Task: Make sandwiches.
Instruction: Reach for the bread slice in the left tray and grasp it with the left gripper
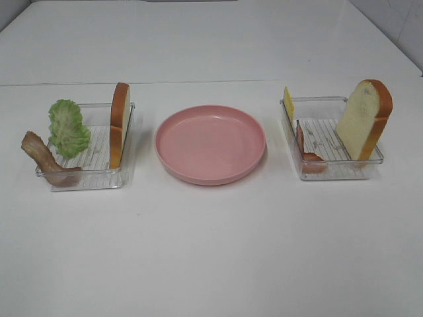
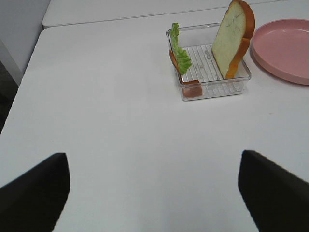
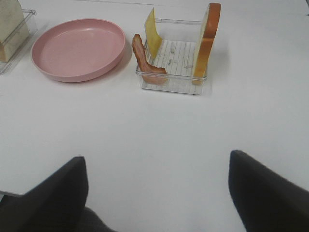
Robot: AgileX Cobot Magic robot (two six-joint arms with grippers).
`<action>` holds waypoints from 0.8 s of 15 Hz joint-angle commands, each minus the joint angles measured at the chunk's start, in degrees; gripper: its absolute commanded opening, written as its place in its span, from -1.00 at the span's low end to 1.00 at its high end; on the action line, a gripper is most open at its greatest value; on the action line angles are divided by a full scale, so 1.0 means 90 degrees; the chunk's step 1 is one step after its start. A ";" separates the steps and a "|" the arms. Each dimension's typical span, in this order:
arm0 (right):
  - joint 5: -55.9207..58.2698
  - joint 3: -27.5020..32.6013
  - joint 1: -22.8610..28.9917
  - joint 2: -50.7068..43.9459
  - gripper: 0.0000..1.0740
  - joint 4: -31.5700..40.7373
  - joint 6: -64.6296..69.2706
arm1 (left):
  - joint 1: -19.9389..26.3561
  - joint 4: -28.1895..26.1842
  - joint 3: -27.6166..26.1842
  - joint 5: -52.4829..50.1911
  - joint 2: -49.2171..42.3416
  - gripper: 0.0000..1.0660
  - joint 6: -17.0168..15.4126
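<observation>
The plate (image 1: pixel 210 142) lies on the surface (image 1: pixel 211 251) between two trays. The left tray (image 1: pixel 92 185) contains bacon (image 1: pixel 41 157), lettuce (image 1: pixel 68 127), bread (image 1: pixel 119 122); the right tray (image 1: pixel 337 173) contains cheese (image 1: pixel 288 104), second bacon (image 1: pixel 307 153), second bread (image 1: pixel 363 119).

Left gripper (image 2: pixel 153 162) is open wide, its two dark fingers (image 2: pixel 34 193) far apart with nothing between them. Right gripper (image 3: pixel 157 160) is also open, its dark fingers (image 3: pixel 270 193) spread apart and empty.
</observation>
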 commanded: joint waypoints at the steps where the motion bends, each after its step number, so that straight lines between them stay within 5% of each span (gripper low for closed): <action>1: -0.0051 0.0013 -0.0032 -0.0095 0.43 0.0019 0.0019 | -0.0032 -0.0070 0.0013 -0.0064 -0.0134 0.68 0.0013; 12: -0.0051 0.0013 -0.0032 -0.0095 0.43 0.0019 0.0019 | -0.0032 -0.0070 0.0013 -0.0064 -0.0134 0.68 0.0013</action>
